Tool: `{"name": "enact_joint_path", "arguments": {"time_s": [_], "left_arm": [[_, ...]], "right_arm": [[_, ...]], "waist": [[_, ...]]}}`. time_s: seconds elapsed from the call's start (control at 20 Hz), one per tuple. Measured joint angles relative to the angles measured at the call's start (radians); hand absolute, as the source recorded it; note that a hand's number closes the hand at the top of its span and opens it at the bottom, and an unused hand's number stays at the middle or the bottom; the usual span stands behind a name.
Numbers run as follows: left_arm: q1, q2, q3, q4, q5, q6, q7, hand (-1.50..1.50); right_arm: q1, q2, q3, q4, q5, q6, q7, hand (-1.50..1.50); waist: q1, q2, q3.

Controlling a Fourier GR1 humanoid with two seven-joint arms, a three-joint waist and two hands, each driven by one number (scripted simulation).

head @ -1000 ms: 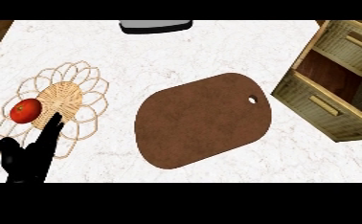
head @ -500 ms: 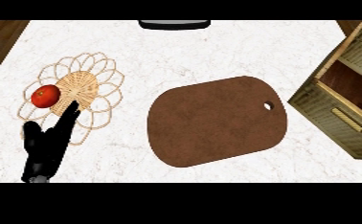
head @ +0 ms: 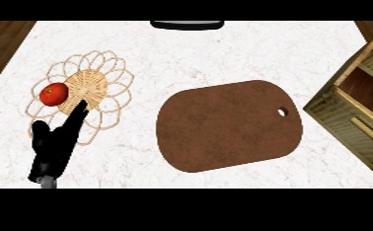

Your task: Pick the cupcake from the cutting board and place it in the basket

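White marbled stone made up the counter (head: 218, 47), which filled most of the head view. On it lay a brown wooden cutting board (head: 229, 126), rounded, with a small hole near its right end and nothing on its face. At the right edge stood part of a wooden drawer cabinet (head: 348, 106). Left of the board, apart from it, sat the basket (head: 109, 77), a woven disc ringed with looping wire petals. The left hand (head: 55, 143) came up from the lower left, its black fingers straight and relaxed, holding nothing, one tip over the basket's woven centre. A small red, round thing (head: 54, 94) rested in the basket at its left side; its shape read more as a fruit than a cupcake.
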Motion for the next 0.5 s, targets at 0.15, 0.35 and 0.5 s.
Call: {"name": "enact_joint_path", "arguments": {"time_s": [0.15,0.35,0.5], "left_arm": [[-0.004,-0.011,-0.004,-0.002,-0.012,0.011,0.009,0.0],[-0.004,-0.014,-0.001,0.009,-0.015,-0.002,-0.013,0.0],[-0.006,-0.014,-0.002,0.004,-0.02,-0.004,-0.006,0.0]], "right_arm": [[-0.041,0.017,0.04,0.06,0.005,0.018,-0.003,1.5],[-0.09,0.058,0.091,0.126,0.059,0.028,-0.037,1.5],[-0.12,0.052,0.112,0.159,0.151,-0.018,-0.051,1.5]], "waist": [[0.002,0.0,0.0],[0.006,-0.001,0.002],[0.008,0.002,0.002]]}}
